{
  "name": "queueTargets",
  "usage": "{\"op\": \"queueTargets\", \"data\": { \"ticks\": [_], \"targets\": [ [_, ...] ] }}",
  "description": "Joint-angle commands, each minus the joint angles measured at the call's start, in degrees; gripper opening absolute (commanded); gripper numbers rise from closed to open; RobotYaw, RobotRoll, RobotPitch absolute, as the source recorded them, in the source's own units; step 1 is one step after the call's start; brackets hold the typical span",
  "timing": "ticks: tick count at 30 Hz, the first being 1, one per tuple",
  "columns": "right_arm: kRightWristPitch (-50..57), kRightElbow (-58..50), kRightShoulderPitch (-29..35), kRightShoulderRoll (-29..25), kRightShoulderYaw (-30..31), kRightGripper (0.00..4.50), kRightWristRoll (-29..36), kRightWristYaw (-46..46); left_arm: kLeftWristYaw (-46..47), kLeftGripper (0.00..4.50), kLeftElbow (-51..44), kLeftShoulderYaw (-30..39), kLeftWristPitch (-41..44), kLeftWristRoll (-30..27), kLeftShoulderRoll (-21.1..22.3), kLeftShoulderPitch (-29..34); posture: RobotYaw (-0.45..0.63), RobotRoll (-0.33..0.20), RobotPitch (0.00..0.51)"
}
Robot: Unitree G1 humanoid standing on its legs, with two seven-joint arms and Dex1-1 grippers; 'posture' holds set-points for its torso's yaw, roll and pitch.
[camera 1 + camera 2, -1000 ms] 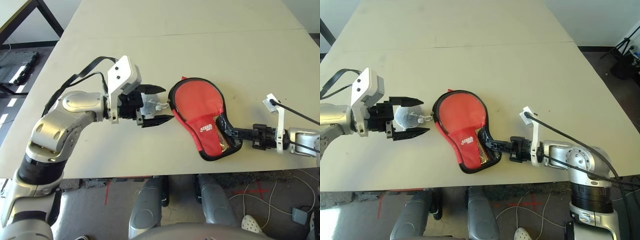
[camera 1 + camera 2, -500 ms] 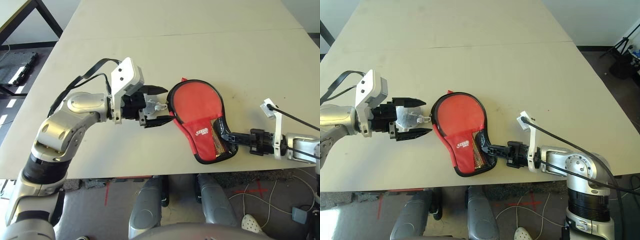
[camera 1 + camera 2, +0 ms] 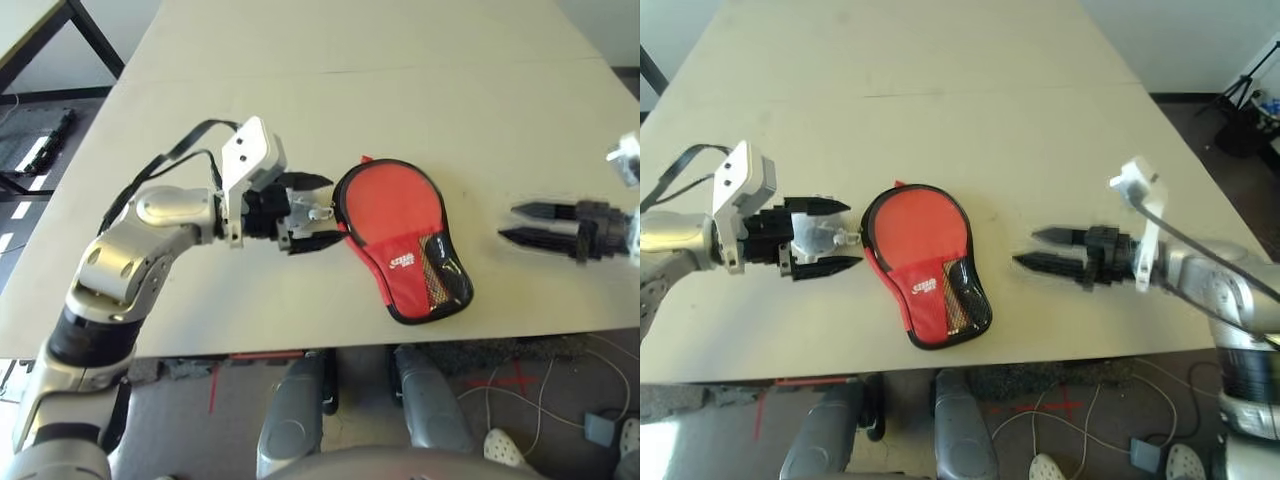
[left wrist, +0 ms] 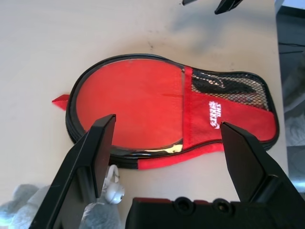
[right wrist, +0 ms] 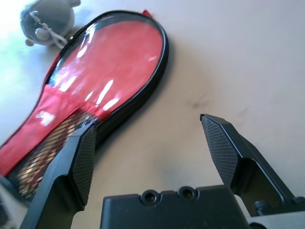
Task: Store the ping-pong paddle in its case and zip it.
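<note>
1. right tool (image 3: 1072,255) is kinda smeary, lol
2. grey plush (image 3: 818,235) sits partly behind the left tool (image 3: 822,238)
3. can't make out the case's (image 3: 925,262) small white lettering (image 3: 926,286) from up top
4. right forearm (image 3: 1212,280) gets cut off by the edge

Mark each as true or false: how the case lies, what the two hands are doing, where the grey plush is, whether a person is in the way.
1. The case lies flat on the table. True.
2. The right hand grips the case by its narrow end. False: it is open and apart from the case, to its right.
3. The left hand is open. True.
4. The grey plush lies on top of the case. False: it is beside the case, on the robot's left.
5. The case has a mesh panel near its narrow end. True.
6. A person's hand rests on the case. False: nothing rests on it.
</note>
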Motion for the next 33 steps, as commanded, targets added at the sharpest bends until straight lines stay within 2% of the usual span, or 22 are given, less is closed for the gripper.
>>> {"op": "queueTargets", "data": {
  "ticks": [1,4,10,15,25,33],
  "targets": [
    [-7.65,4.49,-5.07,5.34,4.95,4.48,-4.04,3.06,0.56,4.50,1.29,0.20,0.37,0.85,0.24,0.32,0.00,0.000,0.200],
    [-12.80,9.43,-10.79,10.31,7.25,4.48,-6.49,5.09,1.48,4.50,3.09,0.14,-0.06,1.88,0.10,0.35,0.01,0.000,0.191],
    [-20.57,17.21,-15.09,14.95,10.32,4.48,-10.99,8.48,3.29,4.50,5.87,0.09,-0.25,4.23,0.08,0.32,0.01,0.000,0.185],
    [-27.03,23.99,-16.26,17.73,12.69,4.48,-15.18,10.83,6.69,4.50,7.37,-2.20,-1.18,10.91,1.12,0.26,0.01,0.000,0.187],
    [-34.18,34.35,-17.57,21.16,13.95,4.48,-21.05,12.01,6.14,4.50,8.81,-1.31,0.75,10.99,-0.22,-0.21,0.02,0.000,0.197],
    [-36.69,37.64,-18.43,22.55,13.85,4.48,-23.63,10.23,6.72,4.50,9.00,-2.26,4.78,11.42,-0.44,-0.87,0.02,0.000,0.205]
  ]
}}
